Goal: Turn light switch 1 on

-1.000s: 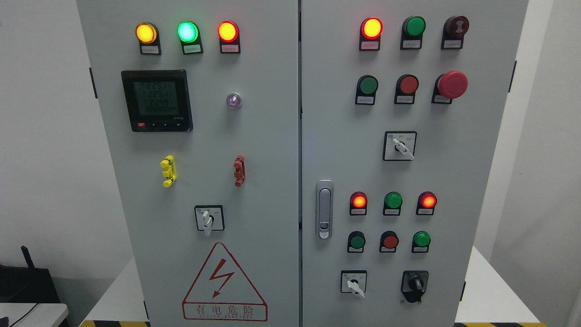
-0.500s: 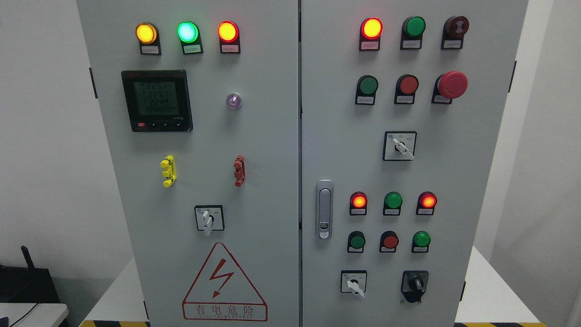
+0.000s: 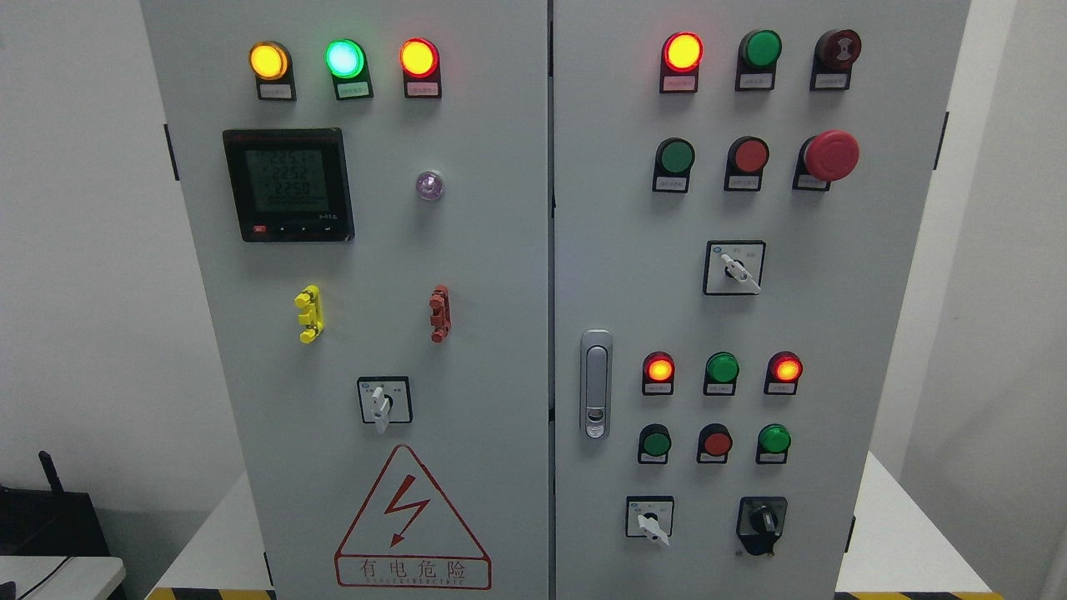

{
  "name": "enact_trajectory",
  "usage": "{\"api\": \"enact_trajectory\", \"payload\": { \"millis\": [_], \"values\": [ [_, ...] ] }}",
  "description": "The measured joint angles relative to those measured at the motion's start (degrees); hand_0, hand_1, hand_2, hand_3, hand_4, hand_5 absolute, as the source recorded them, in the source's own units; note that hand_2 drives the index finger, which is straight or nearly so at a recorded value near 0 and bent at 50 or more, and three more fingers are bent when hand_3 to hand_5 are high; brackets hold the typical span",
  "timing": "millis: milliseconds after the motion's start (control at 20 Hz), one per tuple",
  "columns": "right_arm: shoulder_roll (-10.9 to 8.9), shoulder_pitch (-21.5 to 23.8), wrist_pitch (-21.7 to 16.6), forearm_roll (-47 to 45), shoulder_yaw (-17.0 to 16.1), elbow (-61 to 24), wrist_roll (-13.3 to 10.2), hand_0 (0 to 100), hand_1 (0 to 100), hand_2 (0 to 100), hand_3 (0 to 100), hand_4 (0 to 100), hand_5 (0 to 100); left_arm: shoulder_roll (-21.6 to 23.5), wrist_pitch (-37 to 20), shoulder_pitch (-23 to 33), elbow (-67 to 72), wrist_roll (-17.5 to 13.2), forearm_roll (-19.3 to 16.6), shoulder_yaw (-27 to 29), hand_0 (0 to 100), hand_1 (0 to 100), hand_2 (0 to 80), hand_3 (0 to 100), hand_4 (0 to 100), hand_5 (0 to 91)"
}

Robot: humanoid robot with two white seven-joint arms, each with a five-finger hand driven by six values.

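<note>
A grey two-door electrical cabinet (image 3: 500, 250) fills the head view. Its right door carries rows of round buttons and lamps: a lit red lamp (image 3: 682, 52) at top, a green button (image 3: 675, 156) and a red button (image 3: 749, 155) below it, and a red mushroom stop button (image 3: 830, 154). Lower down sit two lit red lamps (image 3: 658, 368) (image 3: 787, 368) and a green button (image 3: 722, 367) between them. White-handled rotary switches (image 3: 734, 268) (image 3: 650, 518) and a black rotary knob (image 3: 761, 522) are also there. I cannot tell which control is switch 1. Neither hand shows.
The left door has three lit lamps (image 3: 343, 58), a digital meter (image 3: 288, 185), yellow and red clips (image 3: 309, 314), a rotary switch (image 3: 383, 402) and a lightning warning triangle (image 3: 412, 521). A silver door latch (image 3: 595, 383) sits near the seam. The cabinet stands on a white table (image 3: 900, 542).
Only the digits on the meter have changed. The lamps and switches stand as before.
</note>
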Motion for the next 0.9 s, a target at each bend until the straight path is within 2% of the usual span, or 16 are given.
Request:
{"api": "enact_trajectory", "payload": {
  "millis": [100, 200, 350, 400, 600, 900],
  "values": [
    [0.0, 0.0, 0.0, 0.0, 0.0, 0.0, 0.0, 12, 39, 0, 0, 0, 0, 0.0, -2.49, 0.42, -3.53, -0.27, 1.49, 1.69, 50, 5, 8.2, 44, 53, 15.6],
    [0.0, 0.0, 0.0, 0.0, 0.0, 0.0, 0.0, 12, 39, 0, 0, 0, 0, 0.0, -3.57, 0.71, -7.69, -1.39, 2.59, 3.21, 50, 4, 9.2, 46, 55, 17.9],
    [0.0, 0.0, 0.0, 0.0, 0.0, 0.0, 0.0, 12, 39, 0, 0, 0, 0, 0.0, -4.5, 0.96, -14.61, -3.71, 3.72, 5.13, 48, 2, 17.4, 50, 60, 26.8],
    [0.0, 0.0, 0.0, 0.0, 0.0, 0.0, 0.0, 12, 39, 0, 0, 0, 0, 0.0, -4.58, 0.99, -17.24, -4.65, 3.97, 5.71, 47, 1, 23.1, 52, 64, 33.3],
    [0.0, 0.0, 0.0, 0.0, 0.0, 0.0, 0.0, 12, 39, 0, 0, 0, 0, 0.0, -4.71, 0.99, -27.38, -8.59, 4.66, 7.48, 35, 0, 38.4, 61, 73, 47.2],
    [0.0, 0.0, 0.0, 0.0, 0.0, 0.0, 0.0, 12, 39, 0, 0, 0, 0, 0.0, -4.79, 0.26, -40.99, -13.2, 5.09, 8.99, 22, 0, 43.9, 69, 80, 61.0]
  ]
}}
